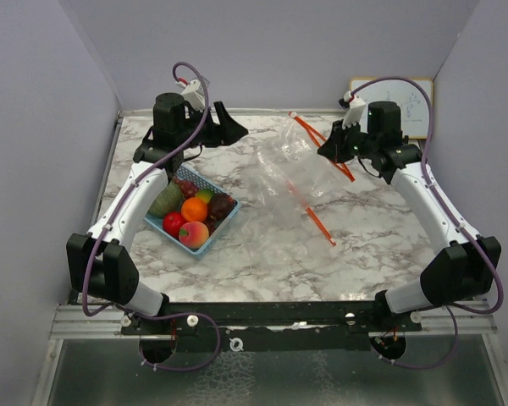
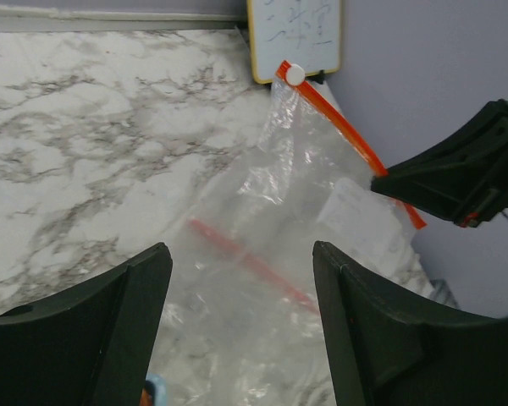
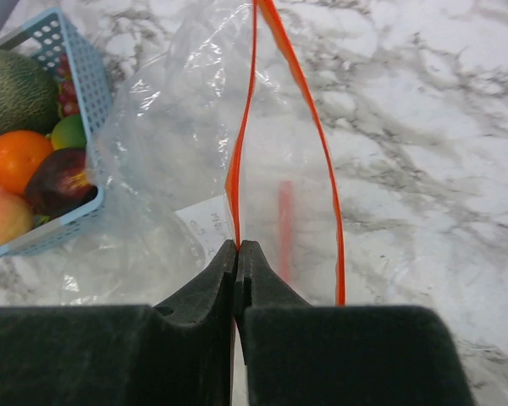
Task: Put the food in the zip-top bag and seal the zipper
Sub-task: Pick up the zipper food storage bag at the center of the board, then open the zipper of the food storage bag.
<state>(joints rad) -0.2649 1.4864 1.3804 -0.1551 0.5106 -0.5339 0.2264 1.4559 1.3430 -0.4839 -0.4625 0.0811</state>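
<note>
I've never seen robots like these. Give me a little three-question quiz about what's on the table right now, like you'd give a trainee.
1. True or false: the right fingers are pinched shut on the orange zipper strip of the zip-top bag.
2. Where is the fruit? A inside the bag; B in the light-blue basket; C held by the right fingers.
3. Fill in: the left fingers stand ____ and hold nothing.
Key: 1 true; 2 B; 3 open.
</note>
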